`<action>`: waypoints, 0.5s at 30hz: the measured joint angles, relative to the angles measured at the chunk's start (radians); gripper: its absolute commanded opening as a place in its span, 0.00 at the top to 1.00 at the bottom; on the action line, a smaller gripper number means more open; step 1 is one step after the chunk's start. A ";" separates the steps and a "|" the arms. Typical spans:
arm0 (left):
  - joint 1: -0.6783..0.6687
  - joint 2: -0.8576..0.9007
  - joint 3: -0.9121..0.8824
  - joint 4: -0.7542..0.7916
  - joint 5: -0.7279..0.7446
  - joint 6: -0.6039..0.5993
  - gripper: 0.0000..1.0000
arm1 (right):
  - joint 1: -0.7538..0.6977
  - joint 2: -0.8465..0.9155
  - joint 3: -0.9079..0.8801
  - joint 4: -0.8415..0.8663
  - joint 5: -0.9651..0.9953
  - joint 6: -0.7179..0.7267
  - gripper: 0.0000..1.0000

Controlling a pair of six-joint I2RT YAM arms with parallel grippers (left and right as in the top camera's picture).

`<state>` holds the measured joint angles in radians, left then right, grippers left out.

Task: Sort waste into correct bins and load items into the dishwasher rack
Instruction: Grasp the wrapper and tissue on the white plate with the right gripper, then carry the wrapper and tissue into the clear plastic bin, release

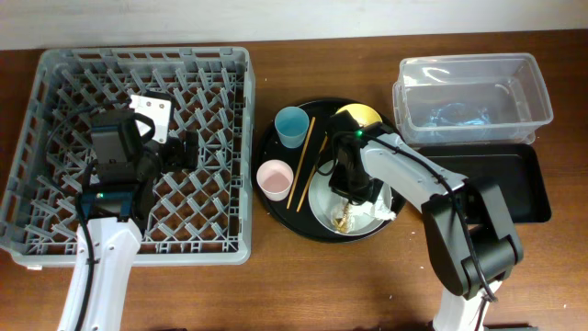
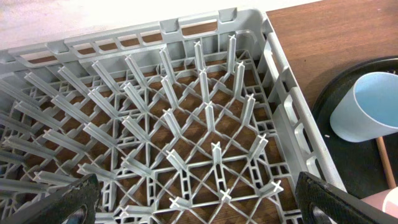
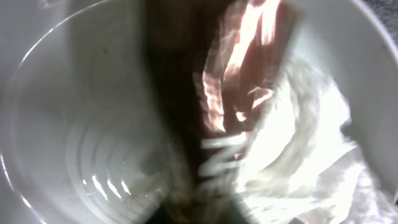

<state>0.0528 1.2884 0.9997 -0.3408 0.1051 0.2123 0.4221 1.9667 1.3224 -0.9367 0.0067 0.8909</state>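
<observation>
The grey dishwasher rack lies at the left, and its pegs fill the left wrist view. My left gripper hangs over it, open and empty. On the round black tray are a blue cup, a pink cup, chopsticks, a yellow bowl and a pale plate. My right gripper is low over the plate, right at a shiny gold-brown wrapper and white napkin. That view is blurred and its fingers do not show.
The clear tub stands at the back right with the shallow black tray in front of it. The blue cup and a chopstick sit just past the rack's right wall.
</observation>
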 measured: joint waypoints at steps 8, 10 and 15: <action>0.000 0.000 0.000 0.000 0.000 0.000 0.00 | -0.005 -0.023 0.134 -0.109 -0.060 -0.142 0.96; 0.000 0.000 0.000 -0.001 0.000 0.000 0.00 | -0.036 -0.080 0.307 -0.190 -0.071 -0.227 0.96; 0.000 0.000 0.000 0.000 0.000 0.000 0.00 | -0.234 -0.177 0.542 -0.169 0.040 -0.309 0.96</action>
<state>0.0528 1.2884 0.9997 -0.3408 0.1051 0.2123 0.1883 1.7893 1.8648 -1.1053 0.0471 0.5819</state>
